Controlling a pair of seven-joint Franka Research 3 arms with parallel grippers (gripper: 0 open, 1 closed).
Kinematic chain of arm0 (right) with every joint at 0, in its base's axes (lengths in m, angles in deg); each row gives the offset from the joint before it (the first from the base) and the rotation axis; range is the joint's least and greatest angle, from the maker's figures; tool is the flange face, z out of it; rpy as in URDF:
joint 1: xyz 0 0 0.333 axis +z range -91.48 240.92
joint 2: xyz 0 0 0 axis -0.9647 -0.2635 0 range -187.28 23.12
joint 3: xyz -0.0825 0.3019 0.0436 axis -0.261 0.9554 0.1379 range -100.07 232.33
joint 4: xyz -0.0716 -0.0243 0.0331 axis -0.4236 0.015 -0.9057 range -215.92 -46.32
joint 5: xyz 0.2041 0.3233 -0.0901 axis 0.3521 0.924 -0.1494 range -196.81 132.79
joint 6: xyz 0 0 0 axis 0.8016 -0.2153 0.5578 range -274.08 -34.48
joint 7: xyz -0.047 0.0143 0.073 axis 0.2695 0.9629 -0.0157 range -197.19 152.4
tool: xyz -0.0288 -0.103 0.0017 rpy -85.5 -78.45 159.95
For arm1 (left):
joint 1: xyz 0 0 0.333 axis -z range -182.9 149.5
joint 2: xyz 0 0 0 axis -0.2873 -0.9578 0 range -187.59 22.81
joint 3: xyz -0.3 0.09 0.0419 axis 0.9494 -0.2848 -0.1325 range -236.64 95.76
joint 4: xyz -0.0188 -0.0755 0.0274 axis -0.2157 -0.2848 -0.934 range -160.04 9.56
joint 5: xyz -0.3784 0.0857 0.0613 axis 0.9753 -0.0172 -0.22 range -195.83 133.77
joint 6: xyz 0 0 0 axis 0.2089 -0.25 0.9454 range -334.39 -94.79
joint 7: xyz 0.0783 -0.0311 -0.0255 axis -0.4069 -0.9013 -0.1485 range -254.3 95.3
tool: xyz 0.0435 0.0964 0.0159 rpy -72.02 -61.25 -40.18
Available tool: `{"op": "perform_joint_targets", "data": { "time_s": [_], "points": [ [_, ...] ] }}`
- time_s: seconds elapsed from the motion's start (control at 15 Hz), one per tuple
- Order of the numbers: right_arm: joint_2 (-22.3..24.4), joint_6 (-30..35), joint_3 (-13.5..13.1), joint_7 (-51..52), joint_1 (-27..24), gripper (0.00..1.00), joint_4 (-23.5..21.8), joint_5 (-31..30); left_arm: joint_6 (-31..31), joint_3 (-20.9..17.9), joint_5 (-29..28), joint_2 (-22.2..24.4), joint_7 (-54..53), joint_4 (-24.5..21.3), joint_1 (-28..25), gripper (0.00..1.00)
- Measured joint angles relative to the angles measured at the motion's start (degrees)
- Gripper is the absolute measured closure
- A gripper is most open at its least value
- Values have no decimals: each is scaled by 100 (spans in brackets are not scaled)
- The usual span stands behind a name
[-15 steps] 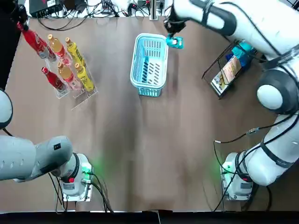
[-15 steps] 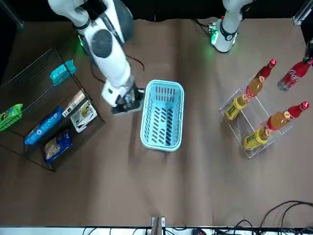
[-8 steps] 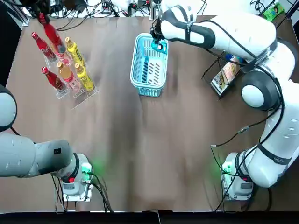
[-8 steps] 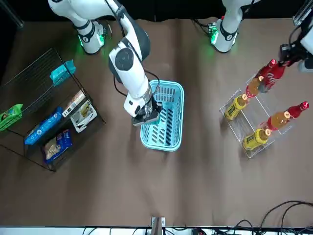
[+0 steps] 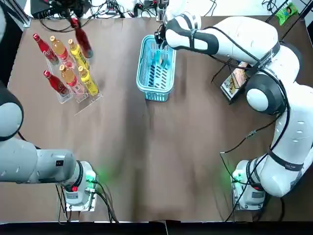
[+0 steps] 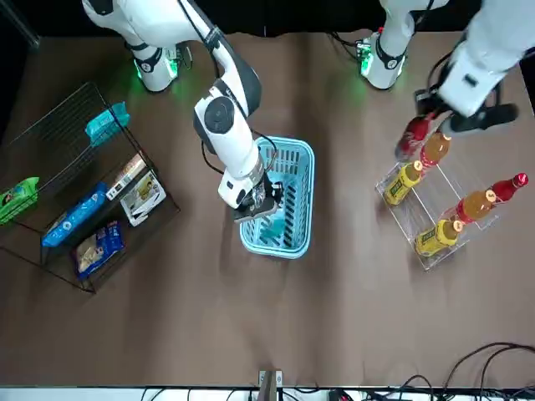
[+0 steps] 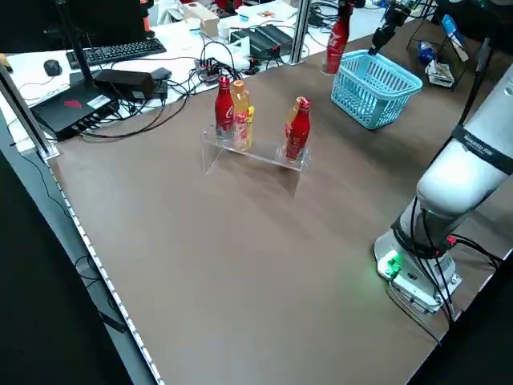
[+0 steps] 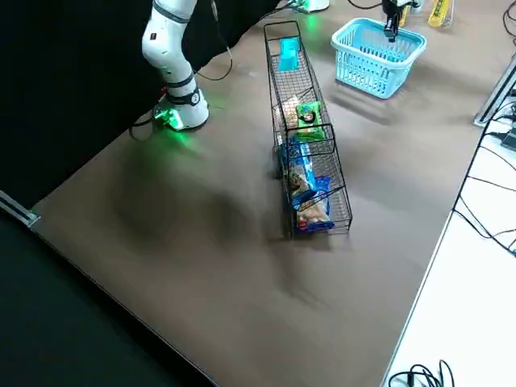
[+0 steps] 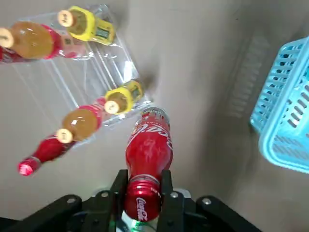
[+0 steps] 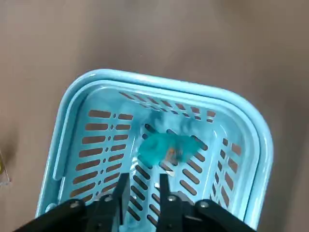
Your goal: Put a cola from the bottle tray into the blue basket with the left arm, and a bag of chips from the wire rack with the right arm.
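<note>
Coca-Cola script — white on red — on the cola bottle [image 9: 147, 152].

Three colas [image 5: 55, 83], two orange bottles [image 5: 68, 76], two yellow bottles [image 5: 87, 81], one blue basket [image 5: 156, 93]

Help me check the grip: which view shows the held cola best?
Left wrist view: the cola is large, its neck gripped in the left end effector. Top, front and left side views show it small; the right views miss it.
</note>
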Motion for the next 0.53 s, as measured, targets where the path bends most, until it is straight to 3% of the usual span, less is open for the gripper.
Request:
{"op": "perform_joint_targets", "data": {
  "time_s": [0.27, 0.53],
  "points": [
    [3, 6, -68, 0, -50, 62, 72, 0, -317, 27, 38, -456, 1091, 146, 553, 68],
    [105, 493, -144, 125, -329, 62, 189, -38, -828, 29, 688, -661, 2221, 173, 824, 68]
  ]
}}
